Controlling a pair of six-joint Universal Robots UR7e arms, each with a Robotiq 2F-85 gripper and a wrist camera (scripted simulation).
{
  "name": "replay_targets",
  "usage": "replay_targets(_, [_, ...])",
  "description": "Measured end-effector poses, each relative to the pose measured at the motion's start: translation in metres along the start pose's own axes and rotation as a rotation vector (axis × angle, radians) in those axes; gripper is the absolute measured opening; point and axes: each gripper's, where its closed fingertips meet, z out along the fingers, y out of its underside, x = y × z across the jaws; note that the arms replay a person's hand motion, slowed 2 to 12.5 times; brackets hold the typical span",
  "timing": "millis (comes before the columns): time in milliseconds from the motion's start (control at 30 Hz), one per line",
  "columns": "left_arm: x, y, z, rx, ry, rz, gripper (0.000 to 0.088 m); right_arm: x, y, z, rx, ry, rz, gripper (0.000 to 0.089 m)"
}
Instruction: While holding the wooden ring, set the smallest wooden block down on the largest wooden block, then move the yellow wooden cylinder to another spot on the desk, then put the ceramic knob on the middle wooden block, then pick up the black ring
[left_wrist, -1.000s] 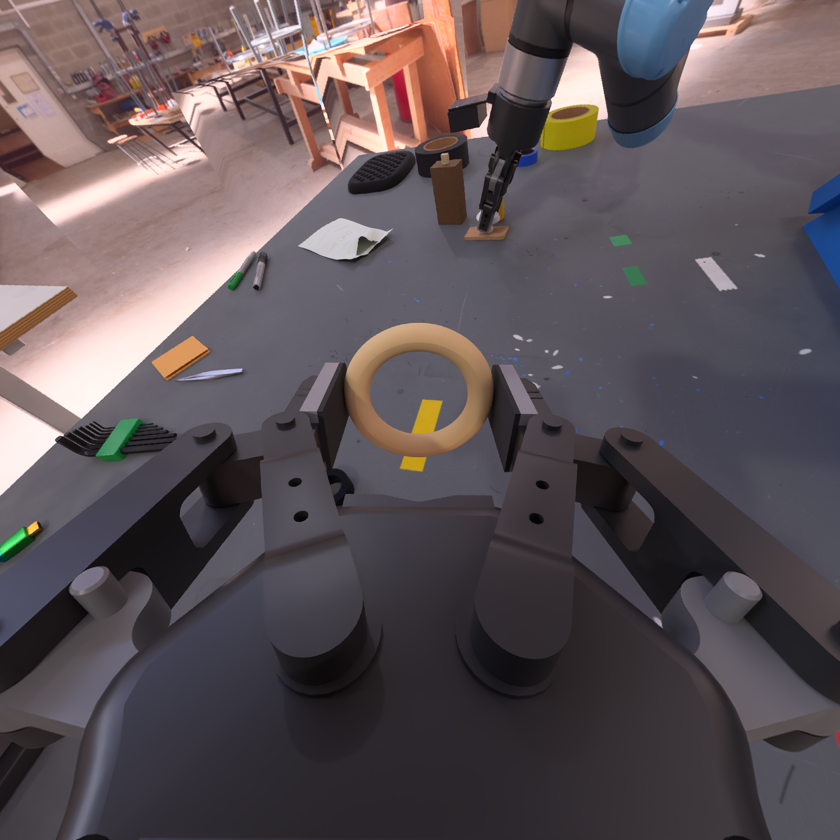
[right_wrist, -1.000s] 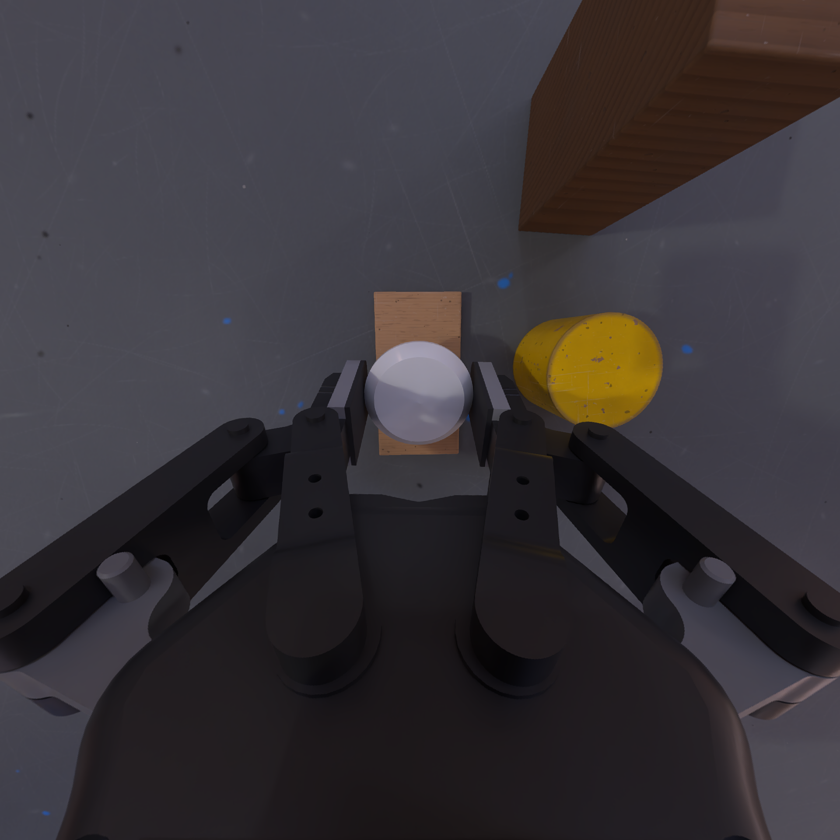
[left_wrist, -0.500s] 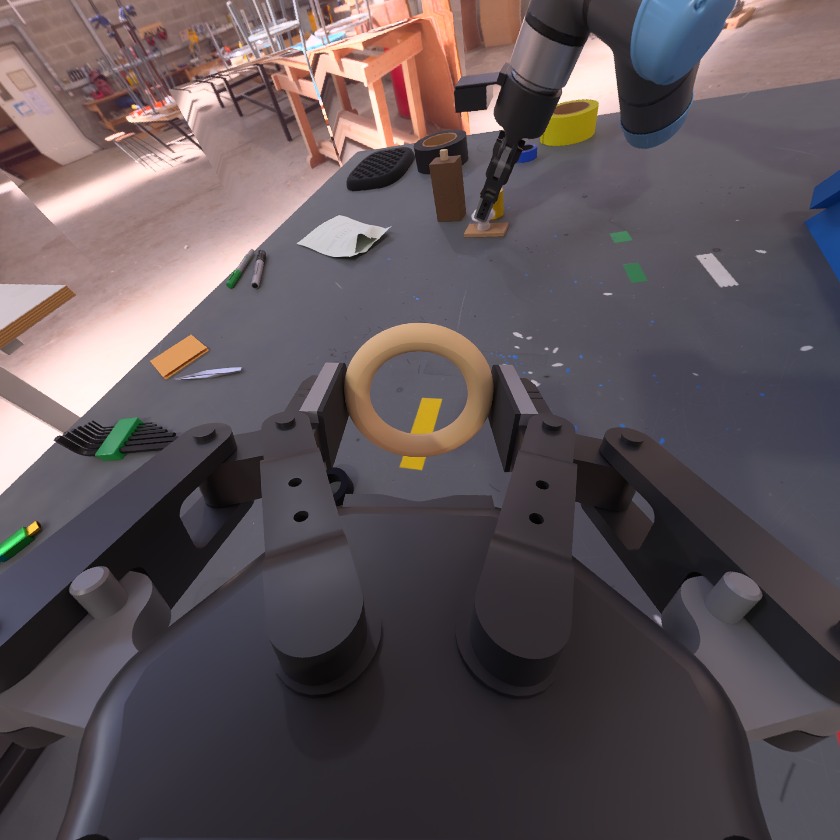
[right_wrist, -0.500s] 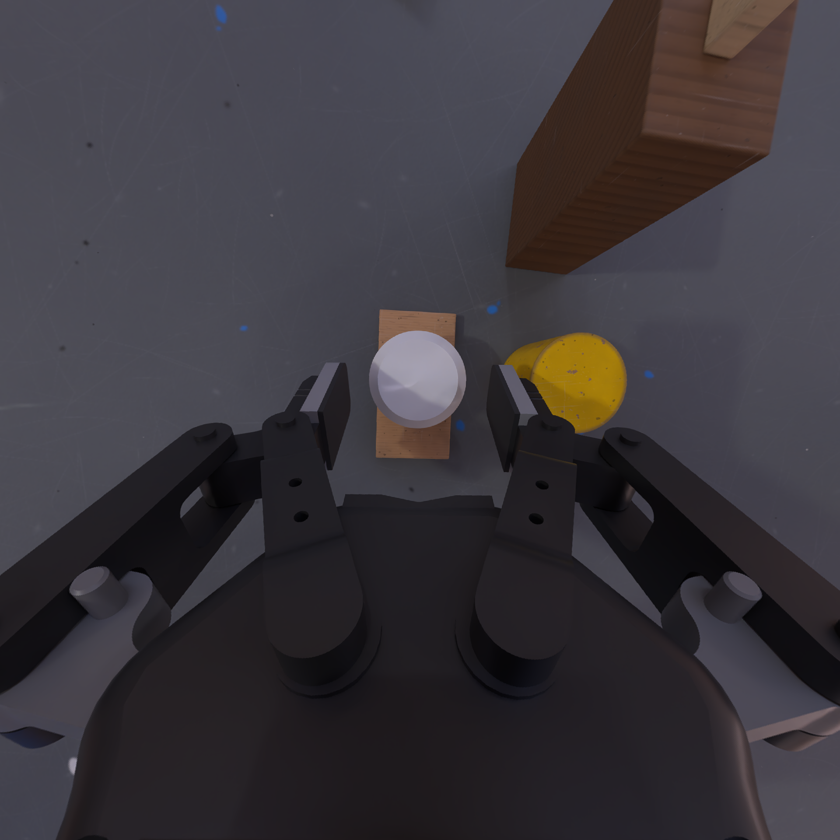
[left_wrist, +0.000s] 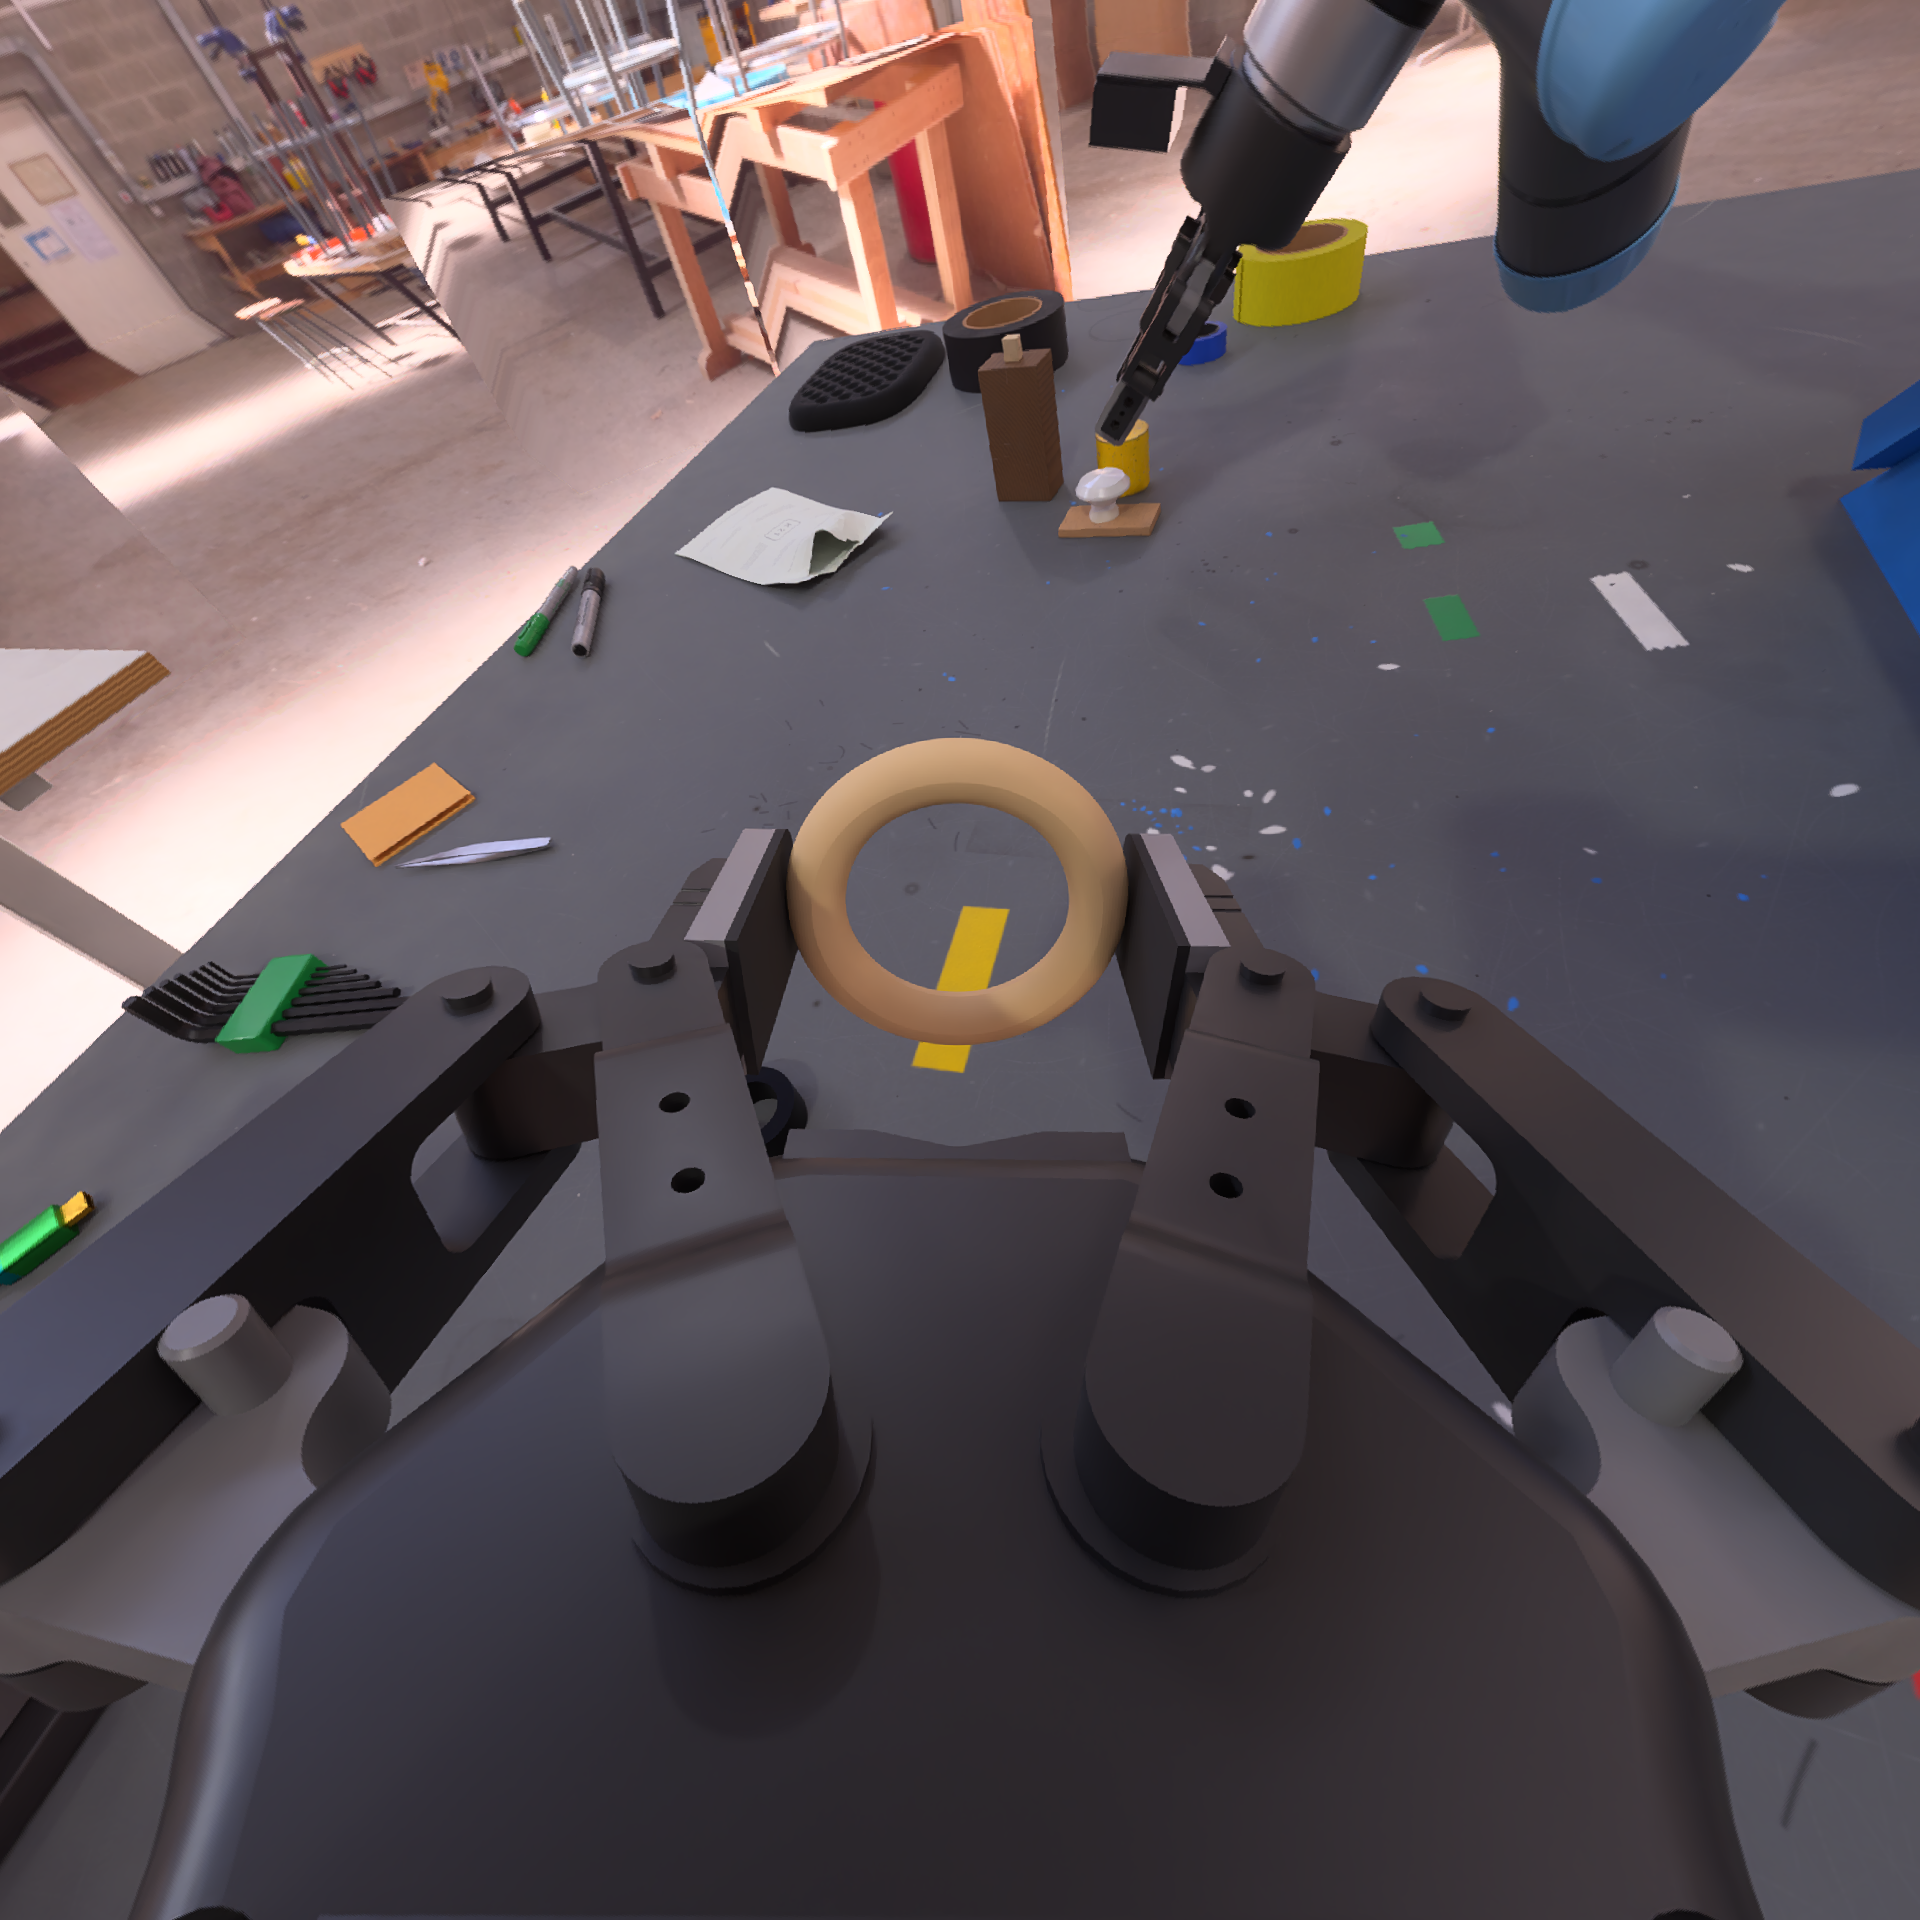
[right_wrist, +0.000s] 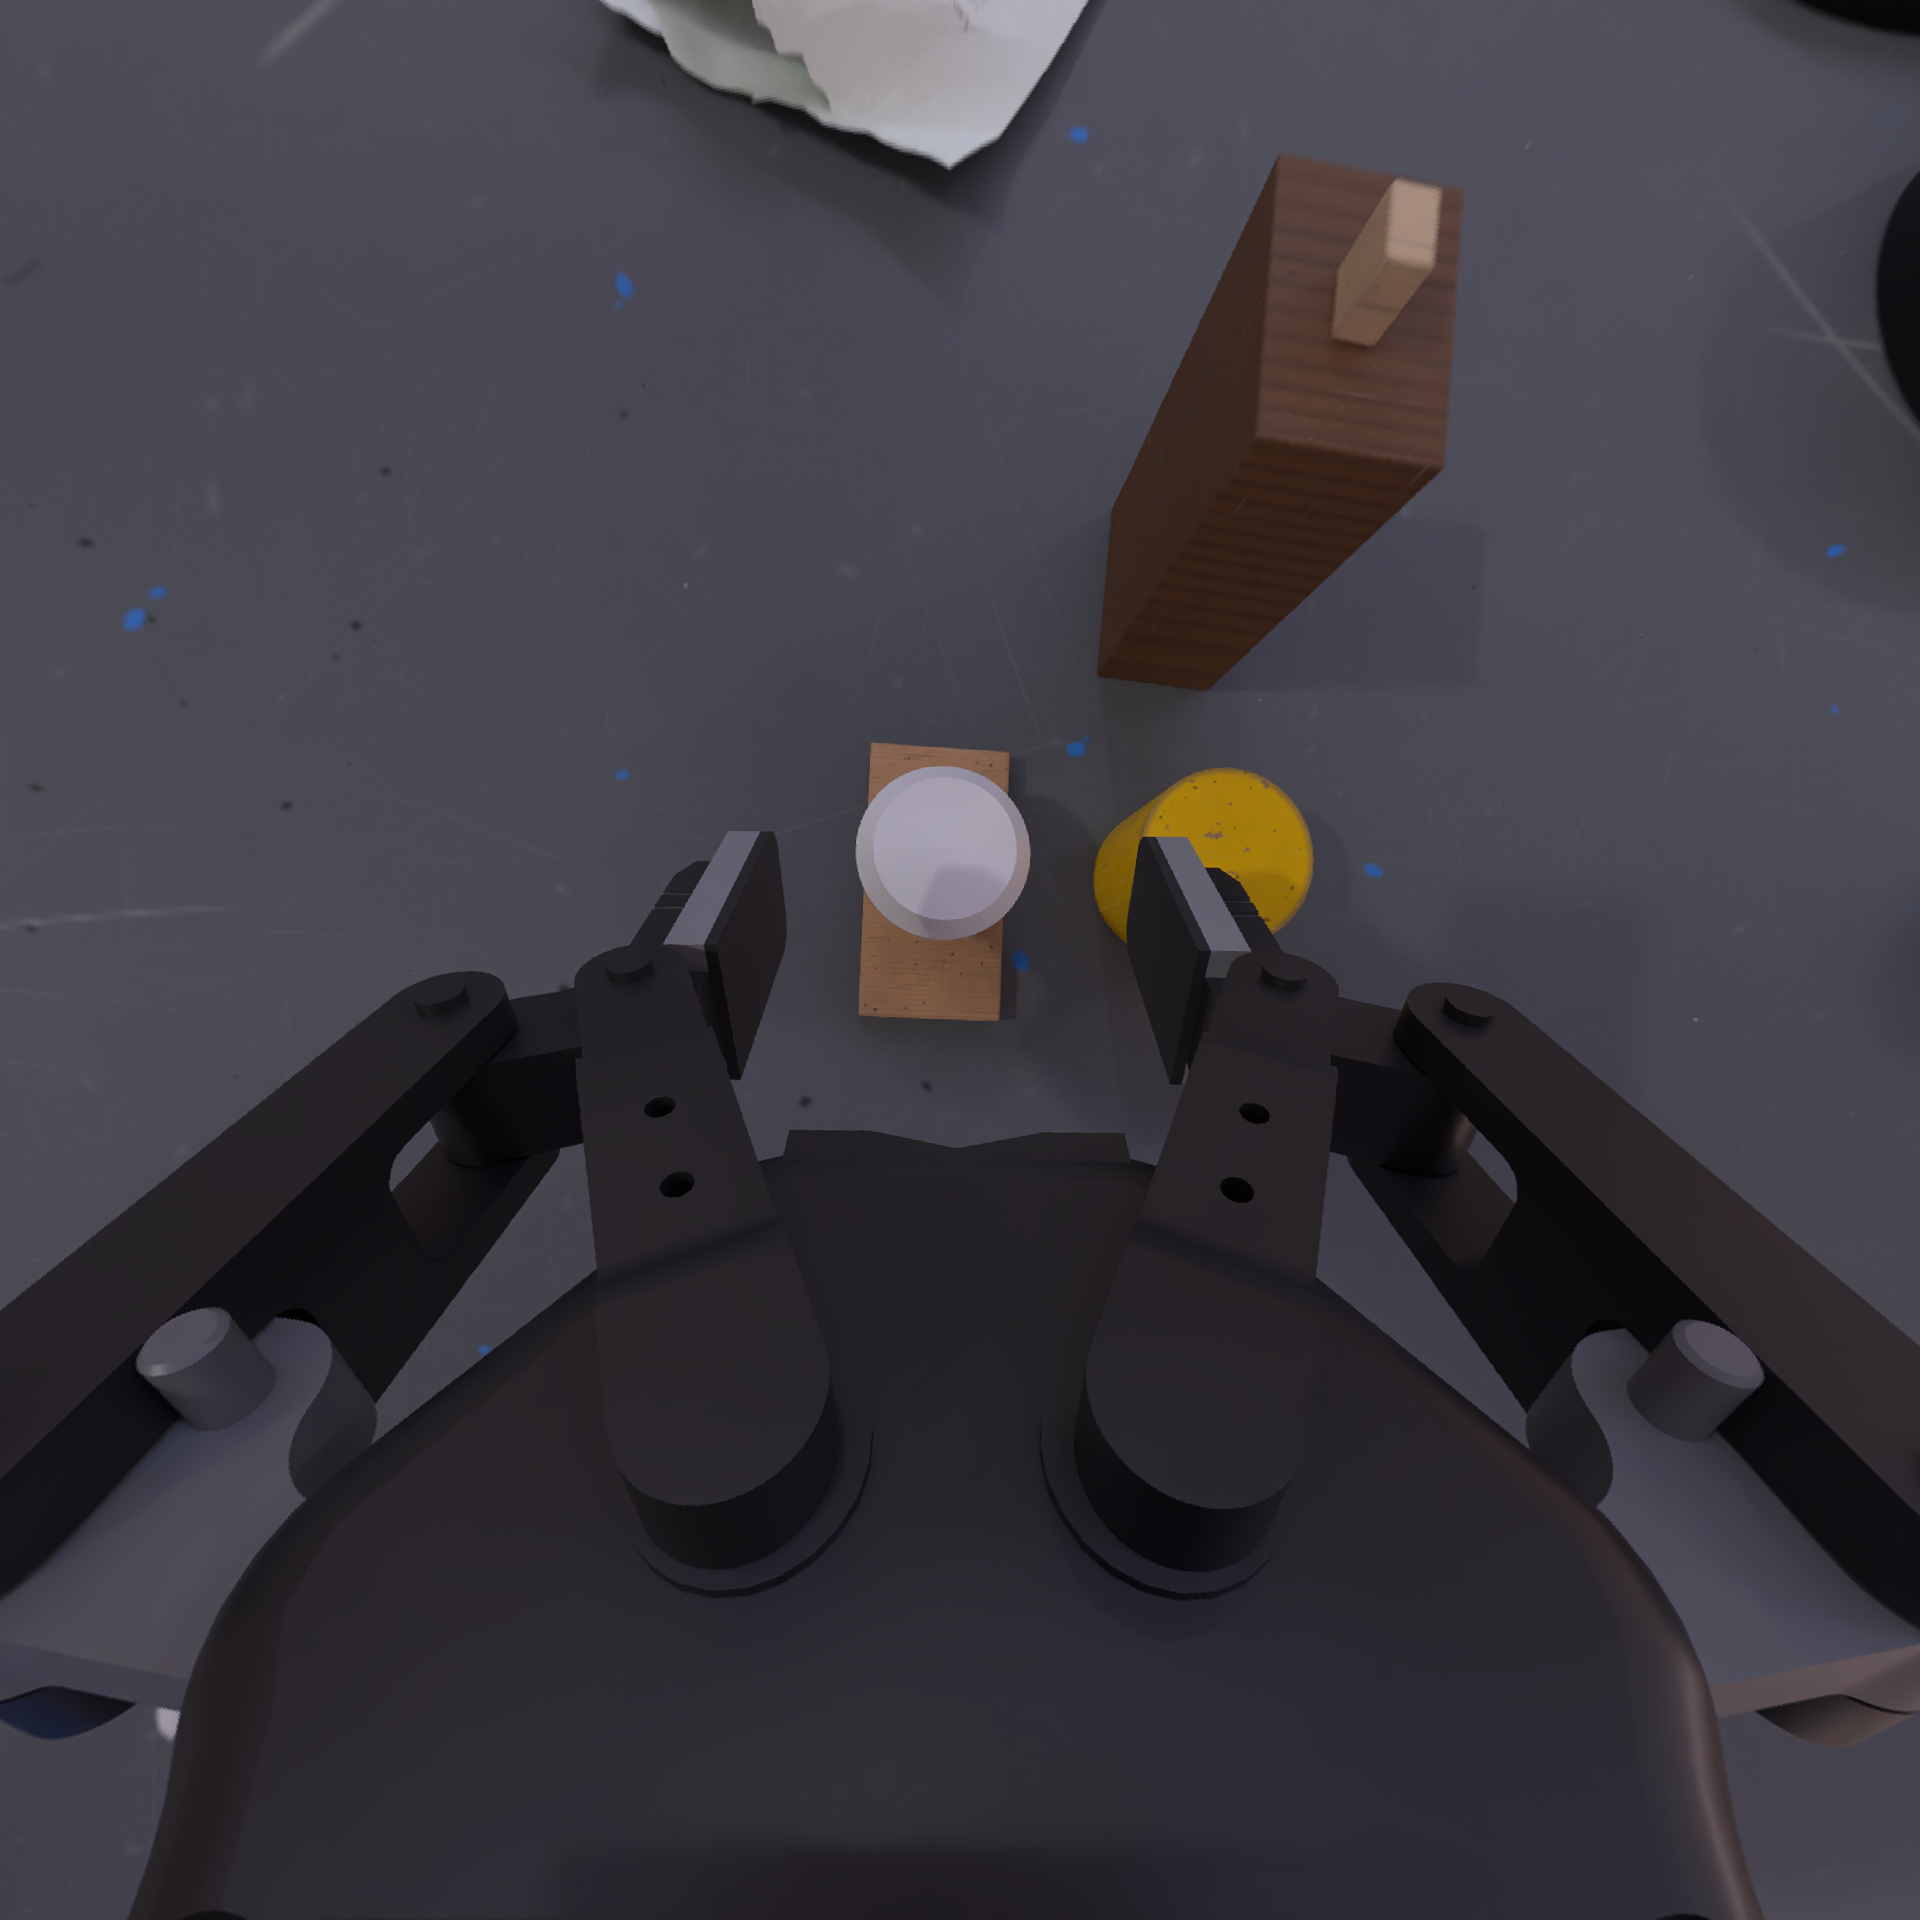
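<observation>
Two pincers in view. Left pincer (left_wrist: 954, 902) clamped on the wooden ring (left_wrist: 956, 889), pads touching its two sides, ring held clear above the grey tabletop (left_wrist: 1351, 935) over a yellow tape strip (left_wrist: 964, 977). Right pincer (right_wrist: 954, 914) spread wide and empty, raised above the ceramic knob (right_wrist: 942, 852). Knob upright on the middle wooden block (right_wrist: 933, 977) (a thin flat slab lying on the tabletop). Yellow wooden cylinder (right_wrist: 1236, 831) just beside the slab, partly behind one finger. Largest wooden block (right_wrist: 1283, 436) standing tall near them, smallest wooden block (right_wrist: 1384, 265) on its top face. Possibly the black ring (left_wrist: 777, 1107) peeking out beside the left finger, mostly hidden. Crumpled paper (left_wrist: 784, 538) and two markers (left_wrist: 566, 613) farther off.
</observation>
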Motion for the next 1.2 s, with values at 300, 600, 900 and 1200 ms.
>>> replay_targets(300, [0.001, -0.001, -0.001, 0.0, -0.003, 0.004, 0.0548, 0.008, -0.007, -0.031, 0.132, 0.035, 0.021, 0.062])
replay_targets(600, [-0.001, -0.001, -0.003, 0.001, -0.012, 0.004, 0.0548, 0.013, -0.011, -0.067, 0.249, 0.077, 0.044, 0.0736])
replay_targets(900, [-0.003, -0.002, -0.006, 0.006, -0.022, 0.003, 0.0548, 0.005, -0.013, -0.103, 0.358, 0.098, 0.032, 0.0783])
replay_targets(1200, [-0.007, -0.003, -0.012, 0.009, -0.043, 0.006, 0.0548, -0.033, -0.02, -0.127, 0.448, 0.046, -0.044, 0.0747])
